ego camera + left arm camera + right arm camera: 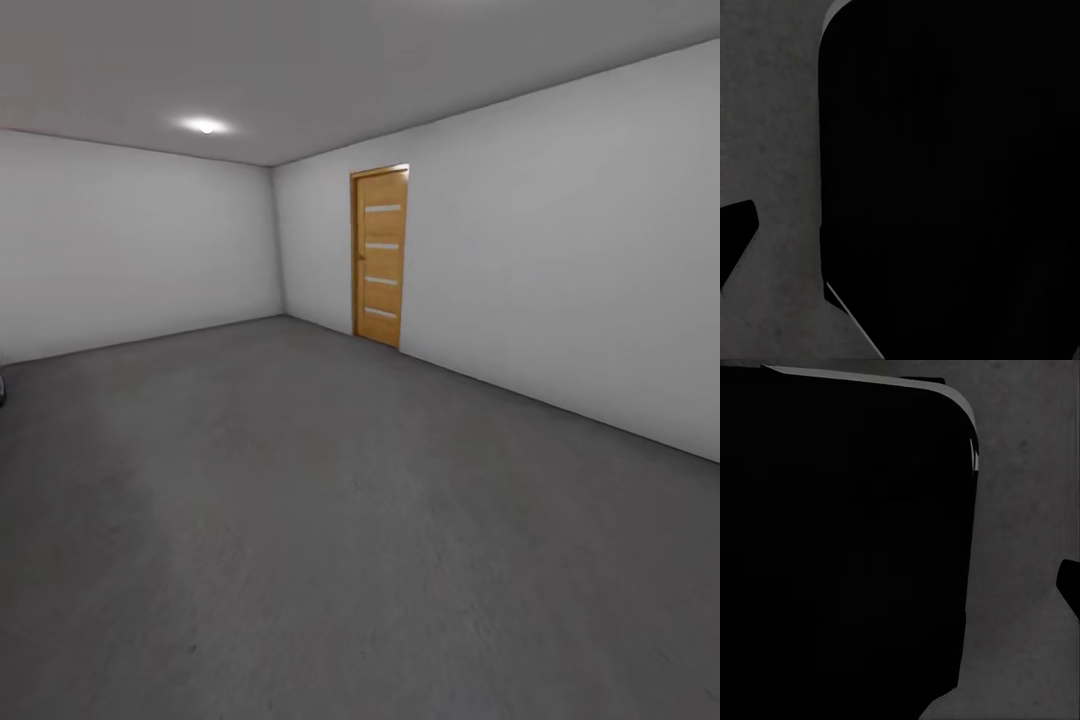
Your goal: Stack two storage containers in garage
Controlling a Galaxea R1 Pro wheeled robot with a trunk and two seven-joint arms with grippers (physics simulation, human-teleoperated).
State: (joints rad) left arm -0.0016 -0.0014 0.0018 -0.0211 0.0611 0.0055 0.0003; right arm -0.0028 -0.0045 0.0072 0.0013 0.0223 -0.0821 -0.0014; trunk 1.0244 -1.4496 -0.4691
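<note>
Garage floor [330, 520] stretches bare toward the wooden door [381, 256]; no bins visible, gripper openings cannot be told.

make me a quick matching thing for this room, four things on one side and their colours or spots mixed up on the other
Things:
1. floor
2. door
3. ceiling light
4. walls

Descriptions:
A. plain white
B. glowing spot on the grey ceiling
C. dark grey and matte
D. light wood with pale horizontal strips, set in the right-hand wall near the far corner

Pairs: 1-C, 2-D, 3-B, 4-A
</note>
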